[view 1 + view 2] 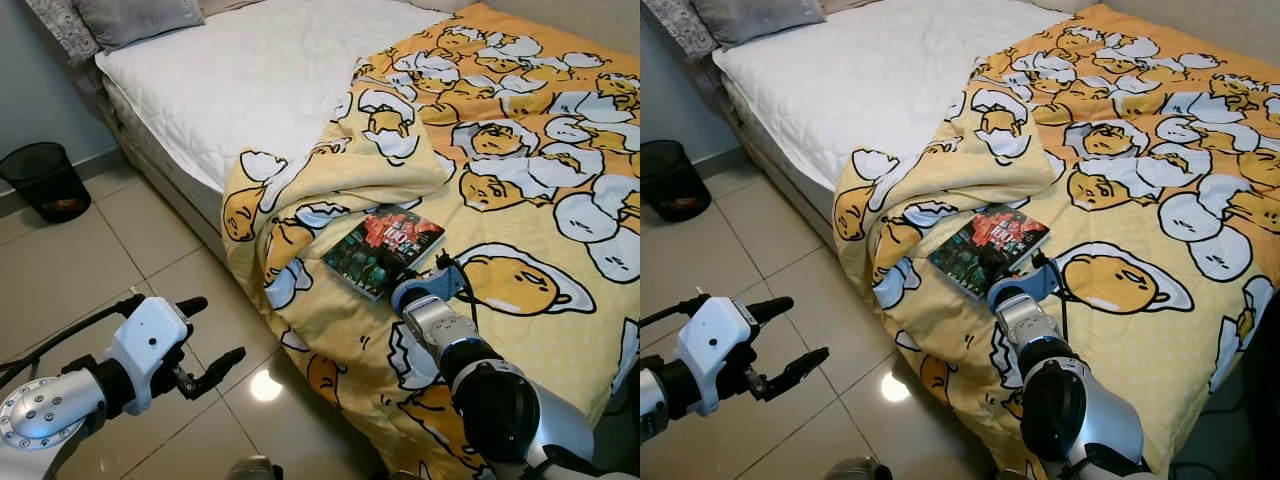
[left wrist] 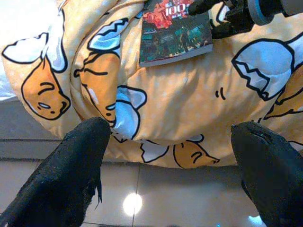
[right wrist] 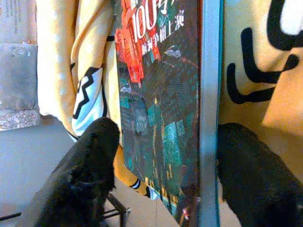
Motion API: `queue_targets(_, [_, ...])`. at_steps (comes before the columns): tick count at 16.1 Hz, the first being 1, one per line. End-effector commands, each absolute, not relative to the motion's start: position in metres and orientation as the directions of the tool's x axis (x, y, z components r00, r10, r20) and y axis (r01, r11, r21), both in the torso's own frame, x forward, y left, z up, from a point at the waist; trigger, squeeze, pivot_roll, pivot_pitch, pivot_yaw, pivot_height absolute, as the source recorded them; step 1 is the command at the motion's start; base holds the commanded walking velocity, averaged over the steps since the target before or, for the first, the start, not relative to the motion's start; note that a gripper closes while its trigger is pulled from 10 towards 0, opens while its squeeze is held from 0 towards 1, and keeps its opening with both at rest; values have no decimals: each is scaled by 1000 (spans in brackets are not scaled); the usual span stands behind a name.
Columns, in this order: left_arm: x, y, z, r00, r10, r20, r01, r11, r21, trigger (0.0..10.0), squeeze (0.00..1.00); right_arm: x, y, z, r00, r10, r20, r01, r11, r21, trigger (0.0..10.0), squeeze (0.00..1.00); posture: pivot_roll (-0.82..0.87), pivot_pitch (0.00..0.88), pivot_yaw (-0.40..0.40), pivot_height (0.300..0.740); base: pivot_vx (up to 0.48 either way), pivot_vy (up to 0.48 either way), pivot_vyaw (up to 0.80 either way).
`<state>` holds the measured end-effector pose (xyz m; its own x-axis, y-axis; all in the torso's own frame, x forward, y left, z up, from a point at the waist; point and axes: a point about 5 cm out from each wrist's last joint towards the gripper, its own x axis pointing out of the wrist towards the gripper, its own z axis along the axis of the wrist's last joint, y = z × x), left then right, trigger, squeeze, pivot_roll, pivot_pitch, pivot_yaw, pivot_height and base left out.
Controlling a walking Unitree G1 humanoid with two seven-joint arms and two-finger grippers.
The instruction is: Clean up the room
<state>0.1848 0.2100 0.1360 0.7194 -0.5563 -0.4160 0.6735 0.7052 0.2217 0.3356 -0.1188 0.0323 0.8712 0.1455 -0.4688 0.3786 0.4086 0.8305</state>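
Observation:
A dark book (image 1: 383,250) with a red and teal cover lies flat on the yellow egg-print blanket (image 1: 520,150), near the bed's front edge. My right gripper (image 3: 168,127) reaches along the blanket to the book's near end. It is open, with one black finger (image 3: 90,170) on each side of the book (image 3: 161,94). My left gripper (image 1: 215,332) hangs open over the tiled floor in front of the bed, holding nothing. In its wrist view the blanket's hanging fold (image 2: 109,90) and the book (image 2: 175,33) lie ahead.
The blanket is bunched in a thick fold (image 1: 330,190) and drapes over the bed's edge to the floor. Bare white mattress (image 1: 240,80) and a grey pillow (image 1: 135,18) lie at the far left. A black wastebasket (image 1: 45,180) stands on the tiles (image 1: 100,270) by the wall.

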Motion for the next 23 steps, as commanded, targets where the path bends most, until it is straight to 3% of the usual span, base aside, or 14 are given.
queue_targets(1, [184,210,140,725,-554,-410,670,705,233,10000,1000,339,-115,37,879,147,-453,371,385,845,3569,0,330,53,20,740,0,0,0])
queue_targets(7, [183,211,136,716,-552,-427,675,703,222,10000,1000,338,-117,35,877,130,-463,389,372,842,2941,0,329,47,21,740,0,0,0])
queue_targets(14, [180,205,128,696,-567,-441,692,694,199,10000,1000,339,-123,36,881,109,-461,393,375,840,1451,0,316,29,23,740,0,0,0])
queue_targets(23, [183,197,121,692,-583,-425,696,694,182,10000,1000,345,-147,43,892,29,-451,405,393,825,314,0,268,0,13,740,0,0,0])
